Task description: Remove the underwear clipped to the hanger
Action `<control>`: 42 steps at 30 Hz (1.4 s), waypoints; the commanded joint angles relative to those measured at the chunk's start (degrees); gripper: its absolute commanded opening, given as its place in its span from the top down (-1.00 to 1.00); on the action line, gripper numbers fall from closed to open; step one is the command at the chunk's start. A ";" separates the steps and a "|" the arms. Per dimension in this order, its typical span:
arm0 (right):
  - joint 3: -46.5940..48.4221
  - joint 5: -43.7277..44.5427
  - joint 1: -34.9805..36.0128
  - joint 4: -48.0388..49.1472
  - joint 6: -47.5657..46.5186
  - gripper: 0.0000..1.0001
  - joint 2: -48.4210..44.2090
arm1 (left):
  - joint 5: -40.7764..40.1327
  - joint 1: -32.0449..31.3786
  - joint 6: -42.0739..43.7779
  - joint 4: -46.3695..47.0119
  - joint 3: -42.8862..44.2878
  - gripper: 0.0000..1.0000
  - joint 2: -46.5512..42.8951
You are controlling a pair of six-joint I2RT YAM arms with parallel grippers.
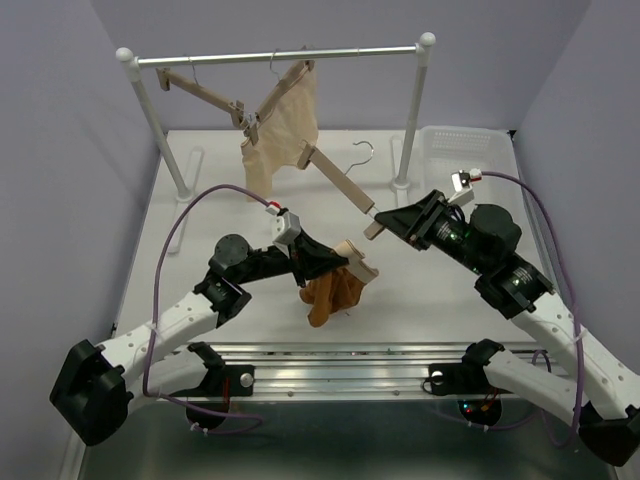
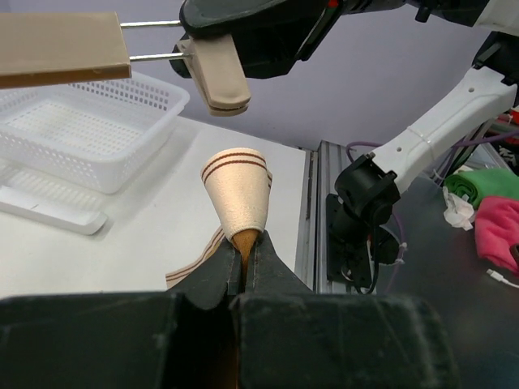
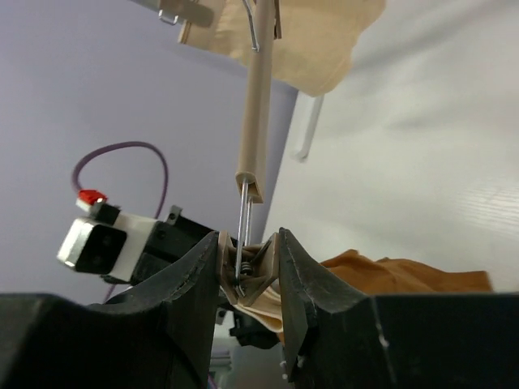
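The underwear [image 1: 326, 295] is pinched in the fully closed left fingers [image 2: 217, 269]. It is held just below the hanger [image 1: 338, 183], apart from its end clip [image 2: 217, 77], which is squeezed by the partly closed right fingers [image 3: 204, 271].

No words, numbers, brands or signs can be read here — not in any of the three views.
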 commanded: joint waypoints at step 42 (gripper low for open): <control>24.12 28.49 0.13 11.20 -48.53 0.99 13.33 | -28.49 -0.29 -4.51 -26.42 -0.11 1.00 -28.21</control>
